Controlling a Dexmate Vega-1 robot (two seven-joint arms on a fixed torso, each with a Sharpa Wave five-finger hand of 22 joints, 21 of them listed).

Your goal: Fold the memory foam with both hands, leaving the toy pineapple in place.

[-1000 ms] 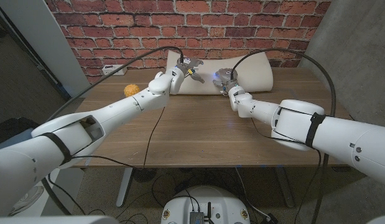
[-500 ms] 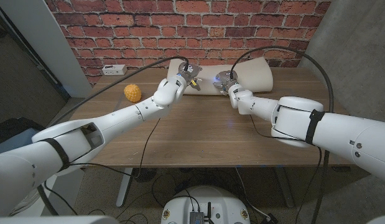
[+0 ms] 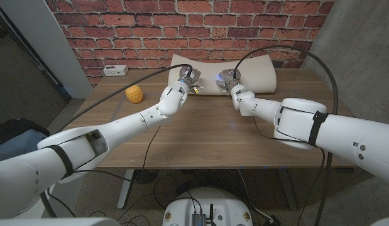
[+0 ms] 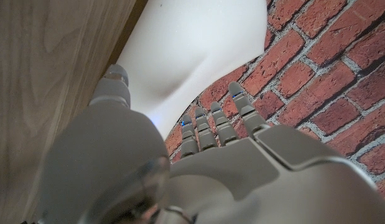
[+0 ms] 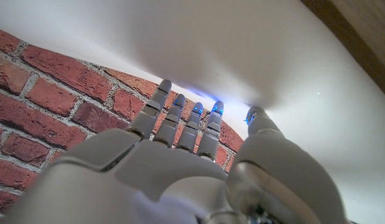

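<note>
Fingers (image 4: pixel 212 124) of the left hand (image 3: pixel 187 78) reach straight out, slightly apart, by the far edge of the white, curved memory foam pad (image 3: pixel 251 66), gripping nothing. Right hand (image 3: pixel 229 80) reaches likewise, fingers extended beside the foam; whether they touch it is hard to tell. Foam lies at the wooden table's (image 3: pixel 200 132) far edge against the red brick wall (image 3: pixel 200 25). Yellow toy pineapple (image 3: pixel 134 94) sits well left of both hands.
</note>
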